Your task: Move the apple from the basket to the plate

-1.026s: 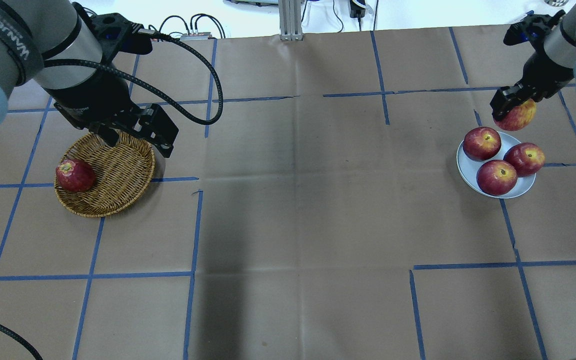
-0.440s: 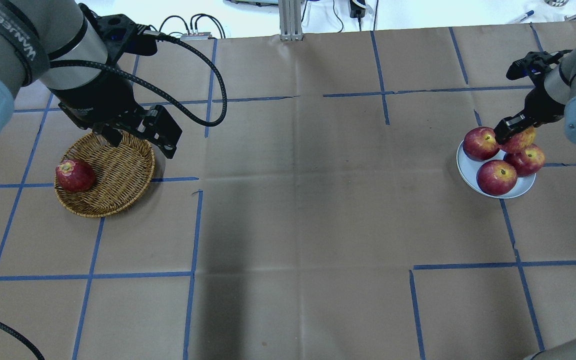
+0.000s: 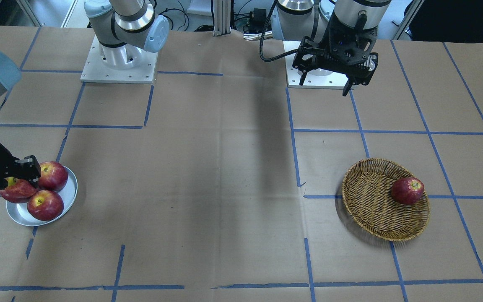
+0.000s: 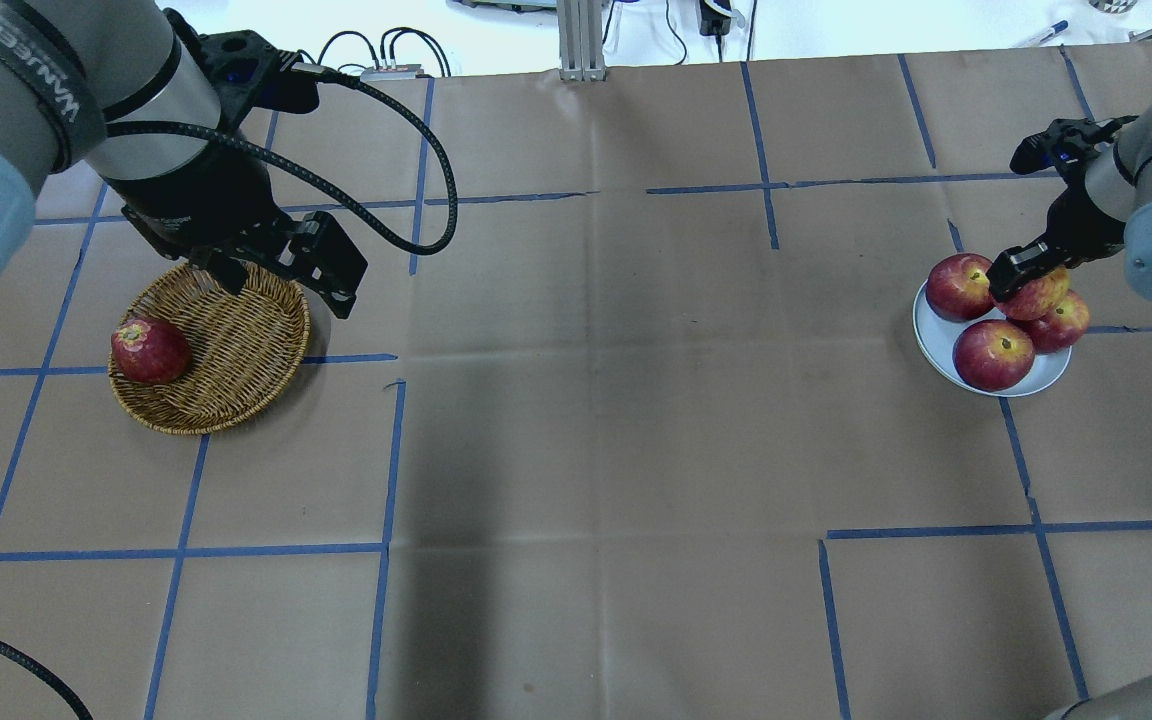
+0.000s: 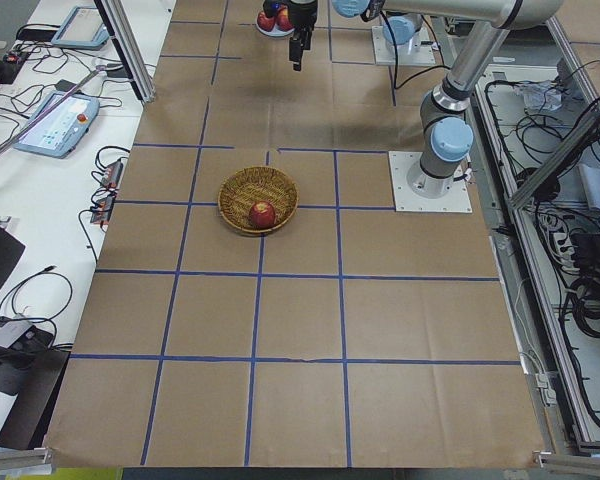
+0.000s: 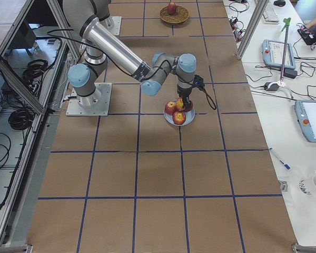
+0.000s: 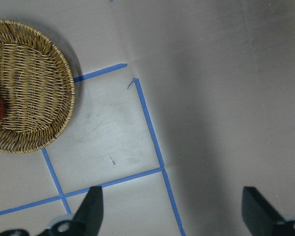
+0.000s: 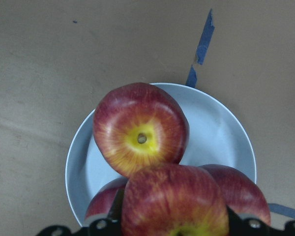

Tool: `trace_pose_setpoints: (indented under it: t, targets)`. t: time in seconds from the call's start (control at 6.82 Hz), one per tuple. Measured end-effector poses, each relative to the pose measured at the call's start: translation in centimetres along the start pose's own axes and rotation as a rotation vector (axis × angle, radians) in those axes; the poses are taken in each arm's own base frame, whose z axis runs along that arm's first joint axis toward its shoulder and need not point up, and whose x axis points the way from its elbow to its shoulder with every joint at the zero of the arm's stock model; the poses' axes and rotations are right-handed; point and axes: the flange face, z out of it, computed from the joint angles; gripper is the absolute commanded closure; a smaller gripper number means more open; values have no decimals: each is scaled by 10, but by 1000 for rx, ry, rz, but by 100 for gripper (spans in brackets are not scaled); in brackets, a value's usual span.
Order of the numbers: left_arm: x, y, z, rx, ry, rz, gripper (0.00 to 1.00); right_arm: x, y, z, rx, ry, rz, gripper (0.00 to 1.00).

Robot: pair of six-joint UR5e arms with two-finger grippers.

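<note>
My right gripper point(image 4: 1021, 270) is shut on the pinkish-red streaked apple point(image 4: 1044, 296) and holds it low over the silver-grey plate point(image 4: 936, 350), among three darker red apples. In the right wrist view the held apple point(image 8: 174, 201) sits above two of them, over the plate point(image 8: 221, 123). I cannot tell whether it rests on them. The wicker basket point(image 4: 236, 340) holds one dark red apple point(image 4: 149, 350). My left gripper point(image 4: 276, 285) is open and empty above the paper beside the basket. In the left wrist view the left gripper point(image 7: 173, 211) hangs over bare paper.
The basket point(image 3: 371, 201) and the plate point(image 3: 68, 200) lie at opposite ends of the brown paper table with its blue tape grid. A metal post point(image 4: 581, 40) and cables stand at the far edge. Both arm bases point(image 3: 120, 63) show in the front view.
My right gripper has come down and toward me with the apple, from above the plate's far rim to among the three apples. The left gripper has barely shifted.
</note>
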Motion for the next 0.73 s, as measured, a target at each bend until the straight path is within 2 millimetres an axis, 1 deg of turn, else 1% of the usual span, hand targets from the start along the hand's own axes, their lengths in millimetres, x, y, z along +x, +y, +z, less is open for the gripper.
trace_pose_setpoints:
  t: [0.29,0.44,0.59,0.73]
  targets:
    - [1,0,-1,2,-1,2,1,0,0,-3,2,8,-1,0]
    - [1,1,-2,5,-1,3,1,1,-2,-9,8,16,-1,0]
    - [2,3,-3,8,-2,2,1,3,-5,-19,19,25,-2,0]
    - [2,5,-4,10,-2,2,1,4,-10,-39,29,32,0,0]
